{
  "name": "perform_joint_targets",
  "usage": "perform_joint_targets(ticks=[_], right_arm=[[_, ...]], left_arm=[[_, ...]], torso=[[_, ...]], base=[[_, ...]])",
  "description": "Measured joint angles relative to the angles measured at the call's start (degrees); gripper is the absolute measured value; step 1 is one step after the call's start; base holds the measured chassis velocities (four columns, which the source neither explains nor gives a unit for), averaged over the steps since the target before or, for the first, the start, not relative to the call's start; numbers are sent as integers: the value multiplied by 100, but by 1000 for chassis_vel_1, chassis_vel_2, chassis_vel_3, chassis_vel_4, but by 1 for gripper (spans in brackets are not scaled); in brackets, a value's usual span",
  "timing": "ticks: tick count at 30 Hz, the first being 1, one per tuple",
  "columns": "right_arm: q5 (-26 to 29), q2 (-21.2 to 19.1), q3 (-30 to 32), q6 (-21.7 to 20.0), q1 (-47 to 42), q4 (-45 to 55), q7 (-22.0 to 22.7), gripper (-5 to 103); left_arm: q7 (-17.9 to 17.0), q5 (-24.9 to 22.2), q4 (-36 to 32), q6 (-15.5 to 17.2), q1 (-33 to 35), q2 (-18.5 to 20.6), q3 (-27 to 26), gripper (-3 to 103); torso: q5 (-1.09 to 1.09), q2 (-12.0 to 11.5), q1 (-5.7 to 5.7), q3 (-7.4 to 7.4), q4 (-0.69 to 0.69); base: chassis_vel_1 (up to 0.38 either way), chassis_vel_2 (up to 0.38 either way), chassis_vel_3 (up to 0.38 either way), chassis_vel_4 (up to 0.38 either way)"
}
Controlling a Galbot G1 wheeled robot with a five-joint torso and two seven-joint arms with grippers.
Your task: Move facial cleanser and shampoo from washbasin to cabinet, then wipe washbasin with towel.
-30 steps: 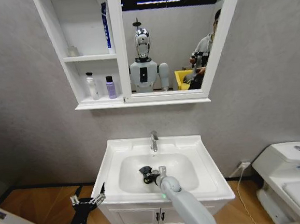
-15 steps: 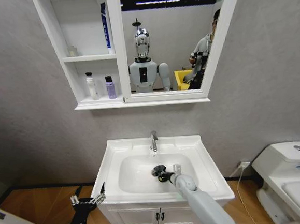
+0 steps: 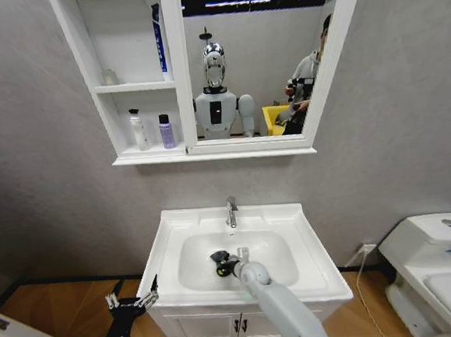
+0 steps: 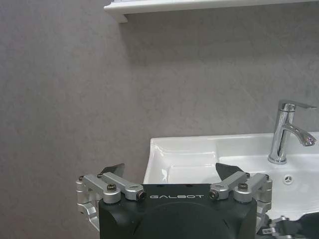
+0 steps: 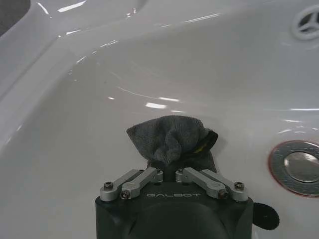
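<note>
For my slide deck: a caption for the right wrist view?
Right gripper presses the pinched towel against the washbasin bowl beside the drain.

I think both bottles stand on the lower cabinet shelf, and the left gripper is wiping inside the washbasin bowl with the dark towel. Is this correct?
Not quite: the right gripper holds the towel in the washbasin bowl, as the right wrist view shows. The left gripper hangs open beside the basin. The facial cleanser and shampoo do stand on the lower cabinet shelf.

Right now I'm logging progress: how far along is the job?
Done: cleanser and shampoo stand in the cabinet. In hand: right gripper, shut on the towel, wipes the washbasin bowl. Left gripper waits open, left of it. Left: finishing wiping.
</note>
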Motion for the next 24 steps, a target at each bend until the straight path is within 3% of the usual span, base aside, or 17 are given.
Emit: perform_joint_targets(ticks=[3, 8, 14, 21, 24], right_arm=[[32, 86, 48, -47, 15, 2, 44, 7], [583, -630, 481, -187, -293, 501, 255, 7], [770, -1160, 1039, -218, -775, 1034, 334, 7], [330, -1610, 1584, -18, -1063, 1803, 119, 7], [-288, -1948, 1814, 173, -1230, 2251, -77, 7]], left_arm=[[0, 0, 0, 0, 0, 0, 0, 100], [0, 0, 0, 0, 0, 0, 0, 100], [0, 0, 0, 0, 0, 0, 0, 100], [0, 0, 0, 0, 0, 0, 0, 100], [0, 0, 0, 0, 0, 0, 0, 100]], torso=[[1, 0, 0, 0, 4], [2, -1, 0, 1, -3], [3, 0, 0, 1, -1], [2, 0, 0, 0, 1], [2, 0, 0, 0, 1]], base=[[0, 0, 0, 0], [0, 0, 0, 0], [0, 0, 0, 0], [0, 0, 0, 0], [0, 0, 0, 0]])
